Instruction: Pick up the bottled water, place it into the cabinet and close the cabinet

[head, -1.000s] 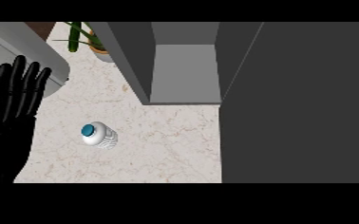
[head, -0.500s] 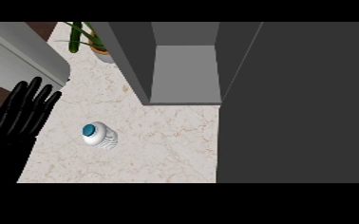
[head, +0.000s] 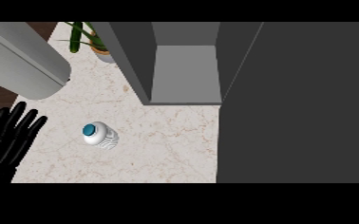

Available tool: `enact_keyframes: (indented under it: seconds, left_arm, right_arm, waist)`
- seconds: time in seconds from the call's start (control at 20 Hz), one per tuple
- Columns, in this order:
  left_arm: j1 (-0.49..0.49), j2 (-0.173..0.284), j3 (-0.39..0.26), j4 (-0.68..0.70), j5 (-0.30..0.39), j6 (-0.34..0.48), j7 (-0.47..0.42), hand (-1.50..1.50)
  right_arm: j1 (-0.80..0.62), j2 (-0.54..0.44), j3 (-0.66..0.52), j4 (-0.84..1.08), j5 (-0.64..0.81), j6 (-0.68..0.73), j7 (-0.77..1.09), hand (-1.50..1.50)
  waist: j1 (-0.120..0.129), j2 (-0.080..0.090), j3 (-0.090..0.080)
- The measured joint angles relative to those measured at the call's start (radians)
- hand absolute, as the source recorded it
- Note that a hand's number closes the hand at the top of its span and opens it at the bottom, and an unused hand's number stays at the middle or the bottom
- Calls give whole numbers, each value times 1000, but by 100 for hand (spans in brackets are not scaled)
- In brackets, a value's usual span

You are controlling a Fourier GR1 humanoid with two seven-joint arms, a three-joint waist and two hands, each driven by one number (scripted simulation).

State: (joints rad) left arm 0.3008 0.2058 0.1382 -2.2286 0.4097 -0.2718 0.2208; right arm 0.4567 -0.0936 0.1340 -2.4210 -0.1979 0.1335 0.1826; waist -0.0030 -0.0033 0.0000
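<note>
While the left hand (head: 17,135) rests with fingers straight and spread at nine o'clock, the bottled water (head: 99,135) stands untouched.
White and ribbed with a teal cap, it sits upright on the marble counter (head: 168,147), at seven o'clock from the open cabinet (head: 184,69). A potted plant (head: 91,40) at eleven o'clock is partly hidden by the cabinet's side; the frame edge cuts off the hand.

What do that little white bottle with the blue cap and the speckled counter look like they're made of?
The small white bottle with the blue cap looks like ribbed clear or whitish plastic, going by its ridged sides. The pale veined counter looks like polished marble or similar stone, though it may be laminate.
</note>
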Motion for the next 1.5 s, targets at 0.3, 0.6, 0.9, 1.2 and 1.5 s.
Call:
enact_keyframes:
  seconds: [0.3, 0.6, 0.9, 1.2, 1.5]
  left_arm:
    - [22, -20, 20, 32, -44, -27, -33, -150]
    - [8, -60, 40, 161, -131, -30, -133, -150]
    - [-34, -64, 68, 330, -202, -43, -236, -150]
    - [-113, -74, 73, 558, -272, -46, -358, -150]
    - [-192, -84, 90, 804, -333, -32, -511, -150]
  right_arm:
    - [57, 5, 19, -10, 10, 15, -24, -150]
    - [130, 2, 44, -19, 22, 39, -72, -150]
    - [211, 1, 70, -30, 42, 58, -135, -150]
    - [287, -11, 77, -43, 57, 90, -200, -150]
    - [376, -27, 59, -52, 59, 136, -279, -150]
  waist:
    - [-2, 0, 0]
    - [-8, 0, 0]
    - [-12, 0, -1]
    - [-17, 1, -1]
    - [-21, 1, -1]
